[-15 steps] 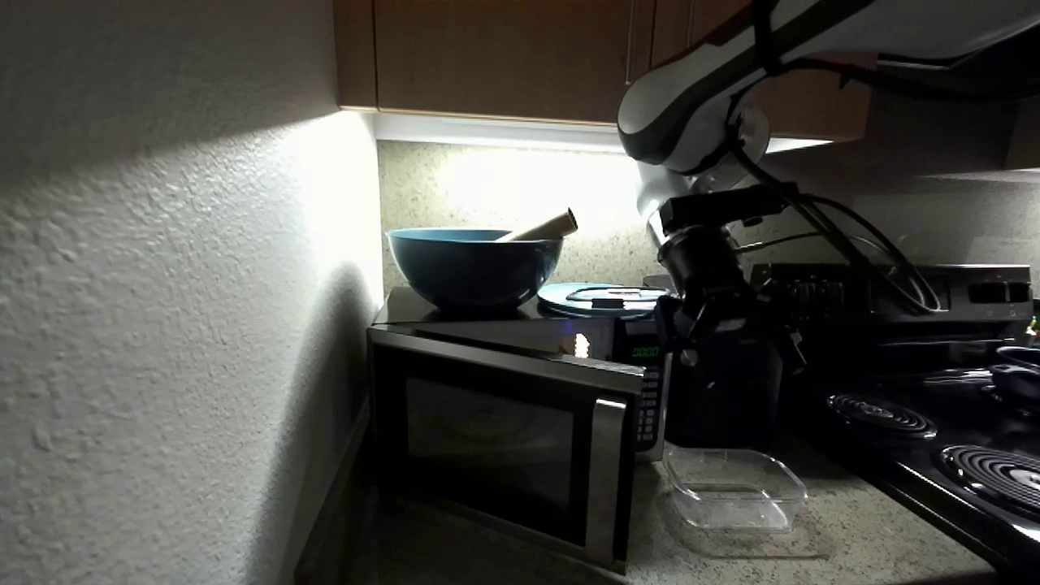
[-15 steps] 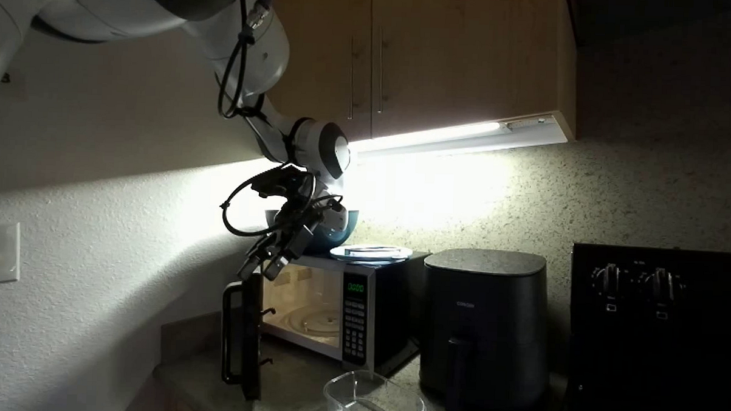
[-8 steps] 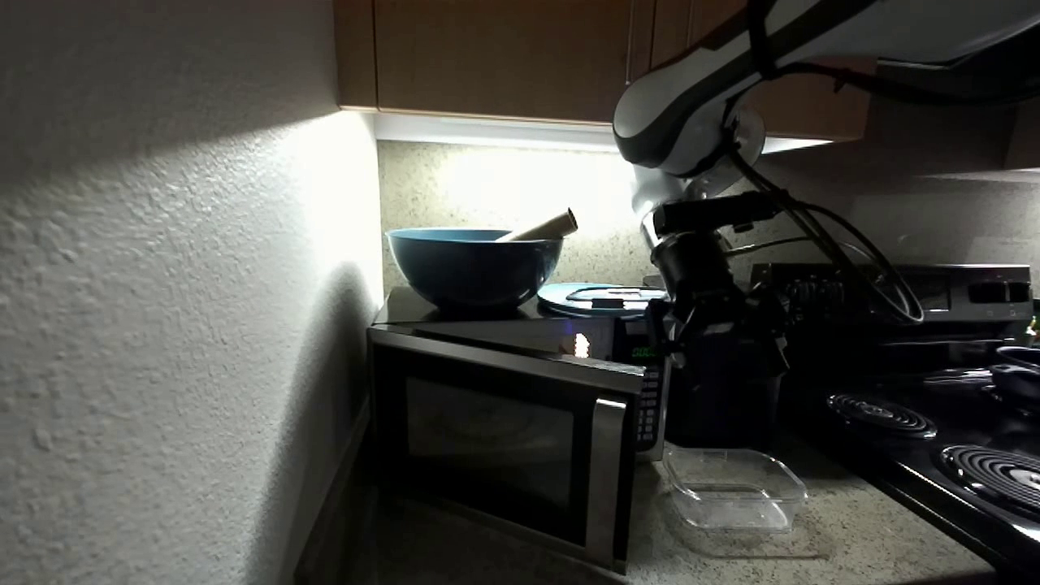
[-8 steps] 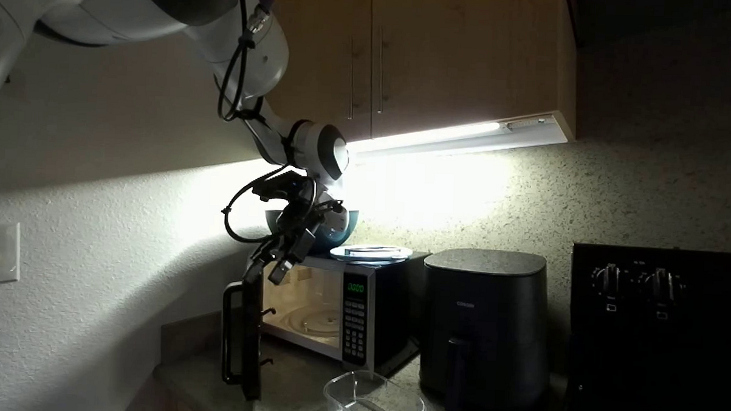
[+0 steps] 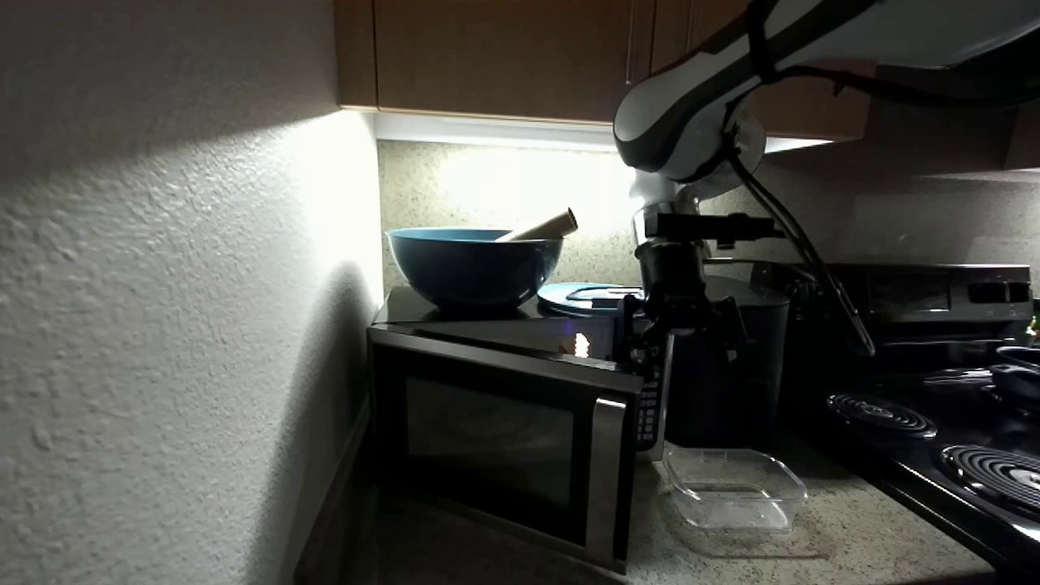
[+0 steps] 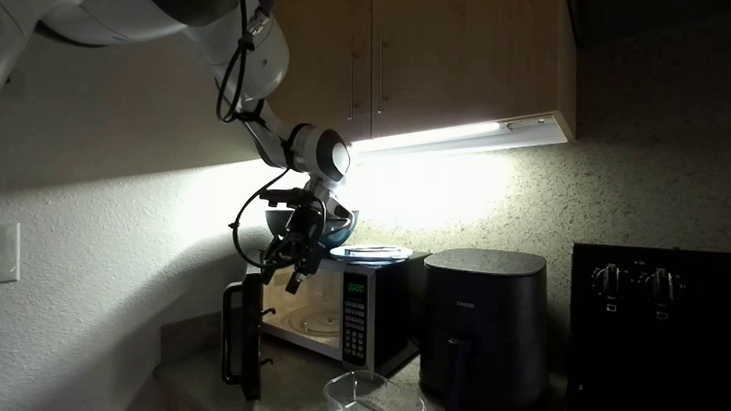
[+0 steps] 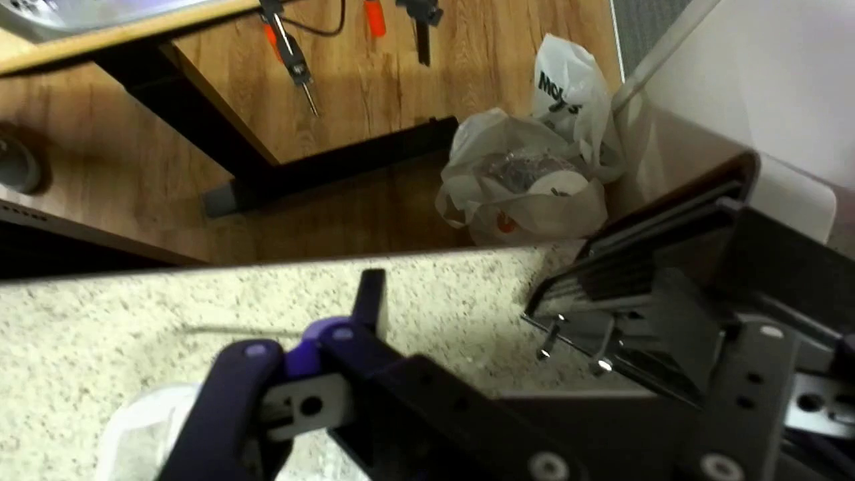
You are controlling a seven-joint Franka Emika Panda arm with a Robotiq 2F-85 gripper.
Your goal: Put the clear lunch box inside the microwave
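In both exterior views we find the under-cabinet light point(image 6: 429, 135) blowing out the backsplash point(image 6: 439, 190), the wall point(image 5: 162, 325) partly shadowed, the cabinets point(image 5: 504, 57) dim; our wrist view looks soft.

In an exterior view I read green digits, 0000, on the display point(image 6: 356, 287) of the microwave point(image 6: 371, 315) — the marks on its keypad point(image 6: 354, 330) were too small for me. A pale brand word beginning with CO stood on the dark appliance point(image 6: 485, 337), its later letters blurred. In my wrist view, a white plastic bag point(image 7: 568, 100) bore dark lettering — Mo at the start, s at the end, the middle unclear
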